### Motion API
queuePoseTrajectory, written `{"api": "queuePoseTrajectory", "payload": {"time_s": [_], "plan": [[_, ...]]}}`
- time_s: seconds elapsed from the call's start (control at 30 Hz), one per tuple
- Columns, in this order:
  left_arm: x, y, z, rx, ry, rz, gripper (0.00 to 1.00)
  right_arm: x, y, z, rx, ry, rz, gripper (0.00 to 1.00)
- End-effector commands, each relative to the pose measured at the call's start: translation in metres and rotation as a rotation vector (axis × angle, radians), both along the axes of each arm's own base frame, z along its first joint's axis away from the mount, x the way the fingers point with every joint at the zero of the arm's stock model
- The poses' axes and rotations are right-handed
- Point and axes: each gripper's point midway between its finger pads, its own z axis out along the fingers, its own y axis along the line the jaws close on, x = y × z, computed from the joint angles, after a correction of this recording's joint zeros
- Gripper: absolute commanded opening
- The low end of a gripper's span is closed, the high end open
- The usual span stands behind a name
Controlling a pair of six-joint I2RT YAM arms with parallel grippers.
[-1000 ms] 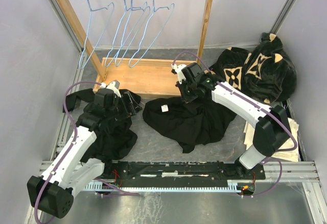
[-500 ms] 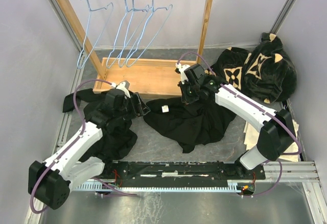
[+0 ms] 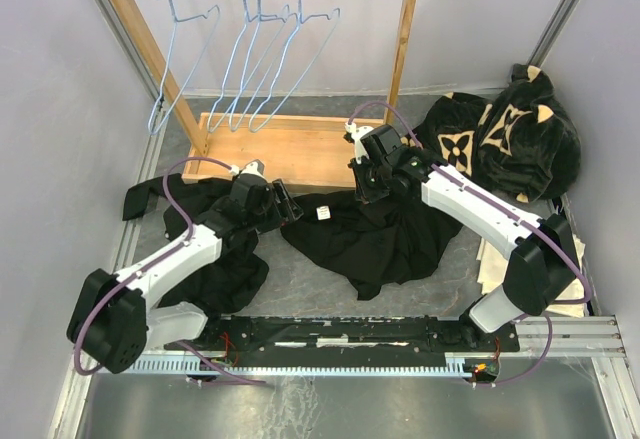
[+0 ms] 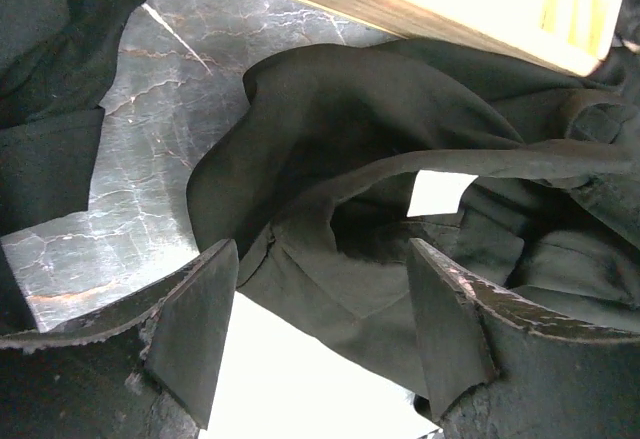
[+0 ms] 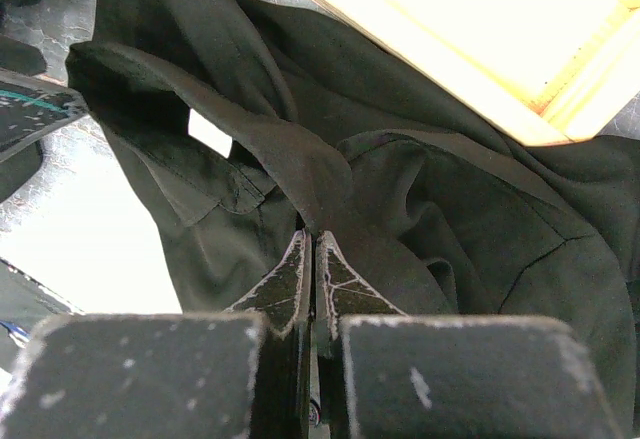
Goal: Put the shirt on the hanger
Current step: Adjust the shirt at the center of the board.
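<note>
The black shirt (image 3: pixel 375 244) lies crumpled in the middle of the table, its white tag (image 3: pixel 323 212) at the collar. My right gripper (image 3: pixel 365 191) is shut on a fold of the collar (image 5: pixel 300 174), lifting it a little; its jaws (image 5: pixel 315 244) are pressed together on the cloth. My left gripper (image 3: pixel 287 205) is open at the collar's left side. In the left wrist view the collar opening (image 4: pixel 370 219) and tag (image 4: pixel 440 191) lie just beyond the spread fingers (image 4: pixel 195 329). Several light-blue hangers (image 3: pixel 250 59) hang on the rack's rail.
The wooden rack (image 3: pixel 280 149) stands at the back, its base right behind the shirt (image 5: pixel 480 29). A second black garment (image 3: pixel 215 264) lies under my left arm. A black plush garment with tan flowers (image 3: pixel 510 139) sits back right. Grey walls close both sides.
My left arm has swung right, bringing its open gripper up to the shirt's collar. The right gripper has stayed shut on the collar, shifting only slightly.
</note>
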Motion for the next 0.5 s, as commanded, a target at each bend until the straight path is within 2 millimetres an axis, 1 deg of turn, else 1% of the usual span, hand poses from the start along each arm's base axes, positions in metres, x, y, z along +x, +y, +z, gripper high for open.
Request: {"api": "queuePoseTrajectory", "payload": {"time_s": [0.0, 0.17, 0.27, 0.37, 0.47], "plan": [[0.019, -0.008, 0.007, -0.037, -0.043, 0.061, 0.73, 0.006, 0.006, 0.028, 0.07, -0.062, -0.005, 0.0], [0.02, -0.007, -0.006, -0.018, -0.02, 0.083, 0.7, 0.005, 0.007, 0.032, 0.079, -0.066, -0.003, 0.0], [0.019, -0.008, -0.014, -0.004, 0.0, 0.081, 0.65, 0.004, 0.006, 0.035, 0.082, -0.072, -0.006, 0.0], [0.014, -0.003, -0.023, 0.019, 0.021, 0.088, 0.6, 0.004, 0.004, 0.038, 0.084, -0.081, -0.012, 0.0], [0.01, 0.002, -0.028, 0.033, 0.032, 0.094, 0.56, 0.003, 0.001, 0.039, 0.079, -0.084, -0.017, 0.0]]}}
